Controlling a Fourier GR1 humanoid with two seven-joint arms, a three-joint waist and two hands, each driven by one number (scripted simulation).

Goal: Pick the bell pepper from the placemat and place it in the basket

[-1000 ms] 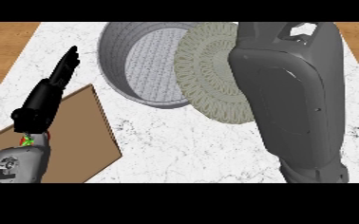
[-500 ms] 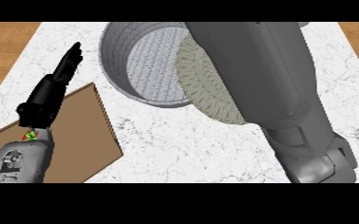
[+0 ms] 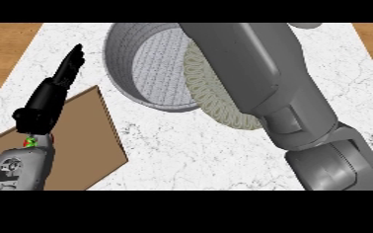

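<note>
Hiding half of one mat (image 3: 212, 98), one forearm (image 3: 251, 69) runs off the top, right robot hand unseen. One basket (image 3: 120, 79) upper centre. Left robot hand (image 3: 51, 96), fingers straight and together, at left.

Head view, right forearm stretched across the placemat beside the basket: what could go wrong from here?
1. The right forearm hides most of the placemat, and neither the bell pepper nor the right robot hand shows, so any grasp cannot be checked.
2. The forearm crosses the right side of the basket; a sideways move might nudge it.
</note>
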